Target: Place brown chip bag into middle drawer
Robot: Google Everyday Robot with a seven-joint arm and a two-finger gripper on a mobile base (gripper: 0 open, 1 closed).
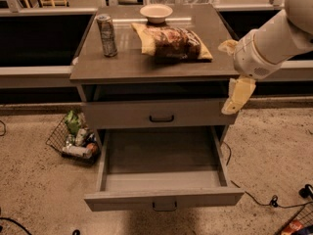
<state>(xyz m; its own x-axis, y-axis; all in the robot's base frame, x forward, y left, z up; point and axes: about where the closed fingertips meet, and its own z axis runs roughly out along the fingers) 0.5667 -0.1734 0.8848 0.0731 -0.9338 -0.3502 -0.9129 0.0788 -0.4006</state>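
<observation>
Your crinkly brown chip bag with tan edges (pixel 171 43) lies on the grey counter (pixel 127 65). It looks light, soft and slippery, so pinch a sealed end. The pale two-finger gripper (pixel 229 77) hangs beside the counter's right edge, jaws spread wide and empty.

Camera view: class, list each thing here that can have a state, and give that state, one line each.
brown chip bag: lying flat on the cabinet top, not held.
middle drawer: pulled open, bag not in it.
upper drawer: closed.
silver can: standing upright on the cabinet top.
bowl: upright at the back of the top.
gripper: beside the cabinet's right edge, pointing down, holding nothing.
</observation>
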